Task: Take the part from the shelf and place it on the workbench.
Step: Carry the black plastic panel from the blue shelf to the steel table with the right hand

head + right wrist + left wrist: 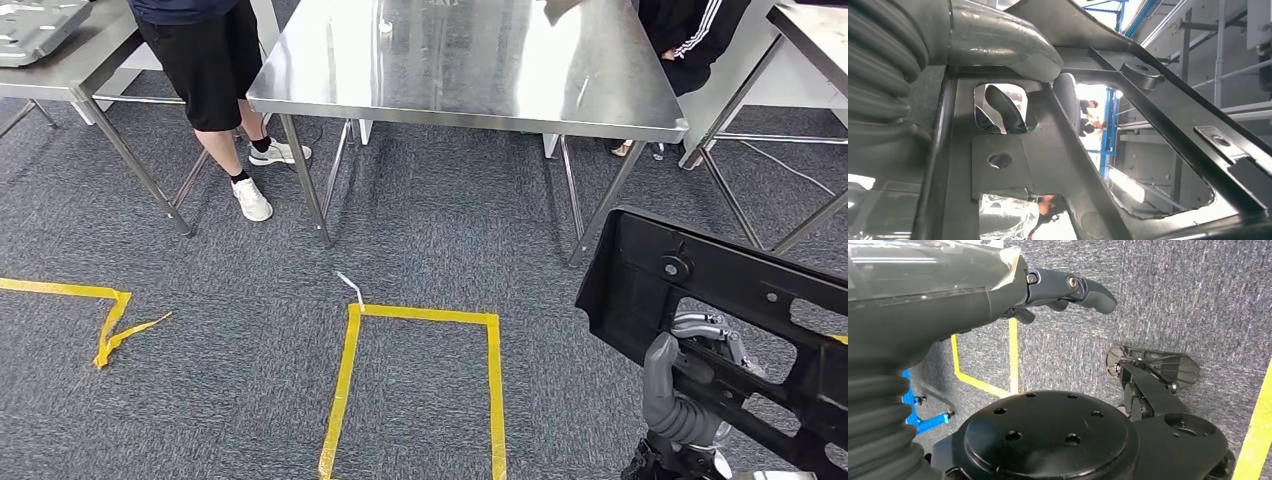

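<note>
The robot's right hand (690,385) holds a large black moulded plastic frame part with cut-out openings and bolt holes (720,290), carried low at the robot's right side and well short of the stainless-steel bench with a flat polished top (470,70). In the right wrist view the thick grey thumb (998,42) lies across one bar of the part (1148,100) and darker fingers (1003,107) come through one of its openings, so the hand is wrapped around that bar. The part is tilted, its upper edge slanting down toward the robot's right.

The left hand (1063,290) hangs above the grey carpet floor (1198,300). Its dark fingers (1088,290) are curled loosely forward with nothing between them; how far they are closed I cannot tell.

On the carpet in front of the bench, a rectangle of yellow tape (420,330) is marked out, its far side near the bench legs. A second, loose strip of yellow tape (105,320) lies crumpled well off to the left. A person in black shorts and white trainers (215,90) stands at the bench's left corner, between it and a second steel bench (70,60) that carries a grey metal pressed panel (35,25). Another person in a black jacket with white stripes (690,35) is behind the main bench at its right end.
</note>
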`<state>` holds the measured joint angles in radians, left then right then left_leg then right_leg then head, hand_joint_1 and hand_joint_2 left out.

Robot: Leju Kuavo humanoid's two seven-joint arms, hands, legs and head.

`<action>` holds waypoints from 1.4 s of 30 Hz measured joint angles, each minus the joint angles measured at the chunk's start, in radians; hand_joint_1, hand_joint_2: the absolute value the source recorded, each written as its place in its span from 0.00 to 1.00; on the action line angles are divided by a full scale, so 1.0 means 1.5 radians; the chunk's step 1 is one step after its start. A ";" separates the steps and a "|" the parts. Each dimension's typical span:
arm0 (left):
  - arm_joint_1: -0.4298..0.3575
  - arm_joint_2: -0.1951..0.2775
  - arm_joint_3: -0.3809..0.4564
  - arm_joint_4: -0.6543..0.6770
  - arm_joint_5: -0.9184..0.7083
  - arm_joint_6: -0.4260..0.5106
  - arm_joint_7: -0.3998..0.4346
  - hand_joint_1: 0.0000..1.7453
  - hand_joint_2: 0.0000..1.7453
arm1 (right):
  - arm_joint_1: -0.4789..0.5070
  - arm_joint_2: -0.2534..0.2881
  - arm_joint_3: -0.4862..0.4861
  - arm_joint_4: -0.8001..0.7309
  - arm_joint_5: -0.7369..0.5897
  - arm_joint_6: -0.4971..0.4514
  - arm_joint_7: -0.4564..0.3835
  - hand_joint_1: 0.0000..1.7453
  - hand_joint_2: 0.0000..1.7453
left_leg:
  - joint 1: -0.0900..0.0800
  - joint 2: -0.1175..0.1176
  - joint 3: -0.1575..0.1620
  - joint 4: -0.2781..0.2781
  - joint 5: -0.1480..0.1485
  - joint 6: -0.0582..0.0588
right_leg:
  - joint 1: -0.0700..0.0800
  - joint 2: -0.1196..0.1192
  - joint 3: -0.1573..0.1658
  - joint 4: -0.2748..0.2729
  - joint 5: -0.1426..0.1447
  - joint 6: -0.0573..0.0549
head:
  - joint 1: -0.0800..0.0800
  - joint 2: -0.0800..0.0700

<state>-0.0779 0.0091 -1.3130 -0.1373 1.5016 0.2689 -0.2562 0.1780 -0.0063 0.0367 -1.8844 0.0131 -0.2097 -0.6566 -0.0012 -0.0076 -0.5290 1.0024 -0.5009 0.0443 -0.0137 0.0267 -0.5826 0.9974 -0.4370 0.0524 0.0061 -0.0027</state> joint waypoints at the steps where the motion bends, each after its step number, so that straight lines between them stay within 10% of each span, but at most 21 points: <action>1: 0.000 0.000 0.000 0.000 0.000 0.000 -0.001 0.00 1.00 | -0.001 0.001 0.000 0.000 0.001 -0.001 0.000 1.00 1.00 | 0.003 0.001 0.004 -0.008 0.004 0.004 | 0.000 -0.002 -0.004 0.007 -0.005 0.001 | 0.001 0.000; 6: 0.000 -0.003 0.000 0.000 0.000 0.002 -0.001 0.00 1.00 | 0.005 0.002 0.002 -0.001 0.005 -0.002 0.001 1.00 1.00 | 0.009 0.009 0.010 -0.020 0.009 0.005 | -0.006 -0.009 -0.094 0.180 -0.066 0.001 | 0.004 0.000; 11: -0.001 -0.004 0.000 0.001 0.000 0.004 -0.001 0.00 1.00 | 0.012 0.003 0.001 -0.003 0.012 0.006 0.003 1.00 1.00 | 0.017 0.010 0.019 -0.011 -0.009 -0.022 | -0.022 -0.017 -0.018 0.033 -0.008 0.032 | 0.008 0.000; 17: -0.007 -0.006 0.000 0.003 0.004 0.006 -0.003 0.00 1.00 | 0.016 0.006 -0.006 -0.008 0.016 0.018 0.003 1.00 1.00 | 0.023 0.011 0.011 0.020 -0.037 -0.038 | -0.018 -0.010 0.002 0.016 -0.020 -0.009 | 0.002 0.000; 20: -0.008 -0.008 0.000 0.003 0.005 0.007 -0.004 0.00 1.00 | 0.016 0.010 -0.008 -0.009 0.017 0.021 0.003 1.00 1.00 | 0.020 0.010 -0.070 0.158 -0.086 -0.035 | -0.010 -0.010 0.010 0.016 -0.028 -0.023 | 0.000 0.000; 22: -0.009 -0.008 0.000 0.003 0.005 0.006 -0.005 0.00 1.00 | 0.016 0.012 -0.009 -0.009 0.018 0.022 0.004 1.00 1.00 | 0.017 0.008 -0.110 0.205 -0.081 -0.028 | -0.003 -0.009 0.017 0.016 -0.033 -0.029 | 0.000 0.000; 27: -0.010 -0.007 0.000 0.004 0.005 0.007 -0.004 0.00 1.00 | 0.016 0.018 -0.010 -0.013 0.024 0.025 0.007 1.00 1.00 | -0.005 0.005 -0.056 0.036 0.021 0.009 | 0.005 -0.004 0.033 0.014 -0.051 -0.027 | 0.001 0.000; 32: -0.011 -0.007 0.000 0.006 0.005 0.007 -0.004 0.00 1.00 | 0.016 0.020 -0.011 -0.021 0.029 0.027 0.011 1.00 1.00 | -0.006 0.005 -0.024 0.001 0.018 0.013 | 0.004 -0.007 0.035 0.039 -0.057 -0.006 | 0.001 0.000; 40: -0.011 -0.009 0.000 0.006 0.005 0.006 -0.004 0.00 1.00 | 0.015 0.020 -0.012 -0.022 0.030 0.030 0.012 1.00 1.00 | -0.003 0.005 -0.009 -0.001 0.009 0.013 | 0.000 -0.010 -0.037 0.148 -0.093 -0.002 | 0.005 0.000; 42: -0.010 -0.010 0.000 0.007 0.007 0.006 -0.004 0.00 1.00 | 0.014 0.020 -0.012 -0.021 0.032 0.035 0.015 1.00 1.00 | -0.001 0.005 0.009 -0.002 -0.009 0.003 | -0.003 -0.016 -0.043 0.103 -0.059 0.011 | 0.005 0.000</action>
<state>-0.0928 -0.0060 -1.3127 -0.1269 1.5120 0.2778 -0.2626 0.1993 0.0242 0.0185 -1.9165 0.0605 -0.1578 -0.6343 -0.0032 -0.0008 -0.5148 0.9997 -0.5140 0.0495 -0.0185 0.0029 -0.6464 1.1520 -0.5251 0.0693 0.0139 -0.0028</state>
